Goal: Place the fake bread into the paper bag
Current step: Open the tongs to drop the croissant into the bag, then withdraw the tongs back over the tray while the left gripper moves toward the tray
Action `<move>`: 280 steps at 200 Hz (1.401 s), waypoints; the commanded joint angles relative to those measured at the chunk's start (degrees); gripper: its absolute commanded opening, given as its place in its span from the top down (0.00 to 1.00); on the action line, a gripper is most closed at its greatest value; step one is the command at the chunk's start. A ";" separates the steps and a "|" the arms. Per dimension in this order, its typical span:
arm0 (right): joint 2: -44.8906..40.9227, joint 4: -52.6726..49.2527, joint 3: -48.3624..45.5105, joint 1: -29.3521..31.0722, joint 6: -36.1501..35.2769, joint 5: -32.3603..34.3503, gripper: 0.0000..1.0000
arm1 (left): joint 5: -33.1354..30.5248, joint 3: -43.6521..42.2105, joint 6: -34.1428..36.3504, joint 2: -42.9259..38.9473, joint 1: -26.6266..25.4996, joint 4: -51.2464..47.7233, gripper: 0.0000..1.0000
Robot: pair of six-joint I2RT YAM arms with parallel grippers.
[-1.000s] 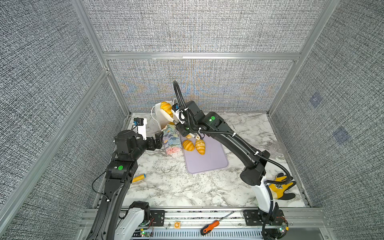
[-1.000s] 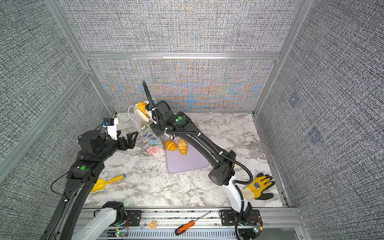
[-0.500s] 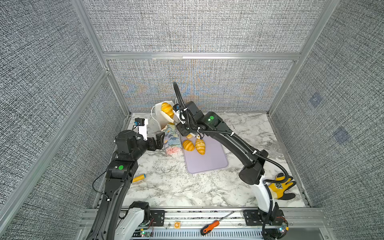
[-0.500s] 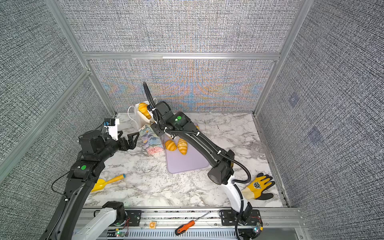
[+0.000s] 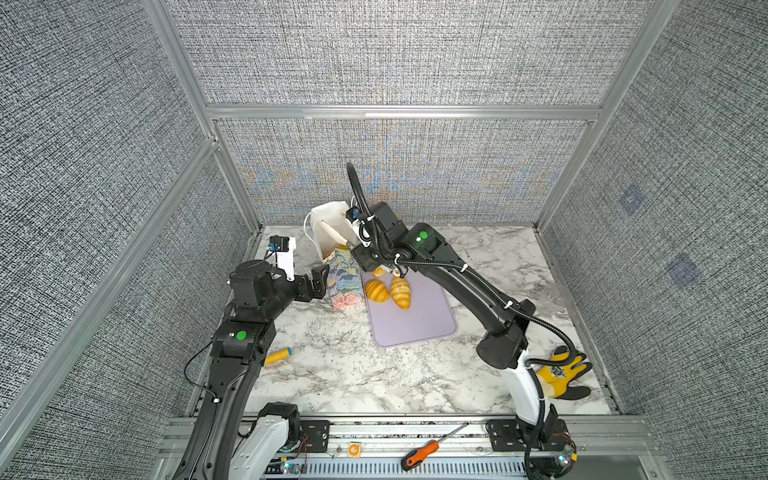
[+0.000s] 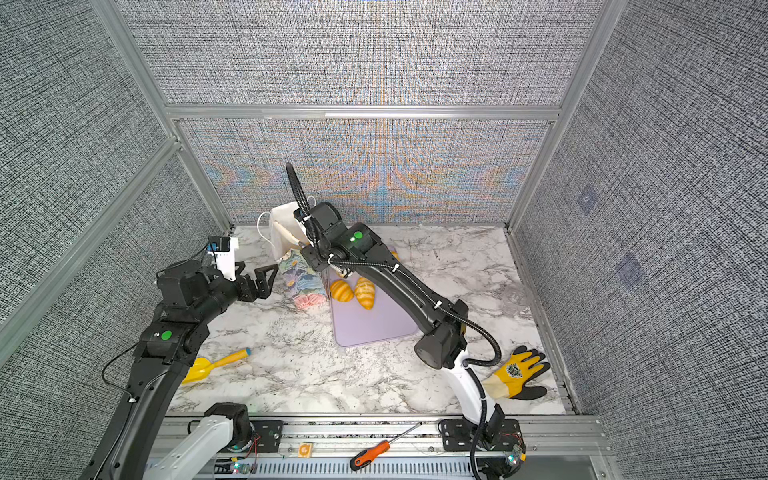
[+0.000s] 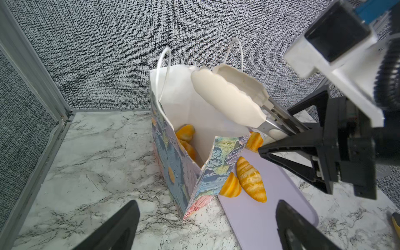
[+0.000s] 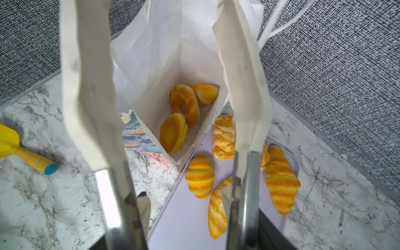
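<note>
The fake bread point(image 8: 184, 104) has dropped from our spread tongs point(image 7: 227, 97) into the paper bag point(image 7: 184, 173) below; the right gripper point(image 5: 365, 254) clamps their handles over croissants point(image 8: 199, 176) on the lilac tray point(image 5: 415, 328). Our left gripper point(image 6: 266, 280) gapes beside the bag.

Glossy fake bread point(image 8: 199, 176), perhaps plastic; matt paper bag point(image 7: 186, 173).

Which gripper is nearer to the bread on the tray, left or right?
Right. The right gripper, holding tongs, hangs over the tray's far end, by the bread. The open left gripper is beyond the bag, which stands between.
</note>
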 commanded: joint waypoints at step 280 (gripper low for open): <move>-29.56 12.80 -37.43 0.01 -1.25 7.08 0.34 | 5.18 -2.15 0.73 -0.38 -6.72 5.27 0.01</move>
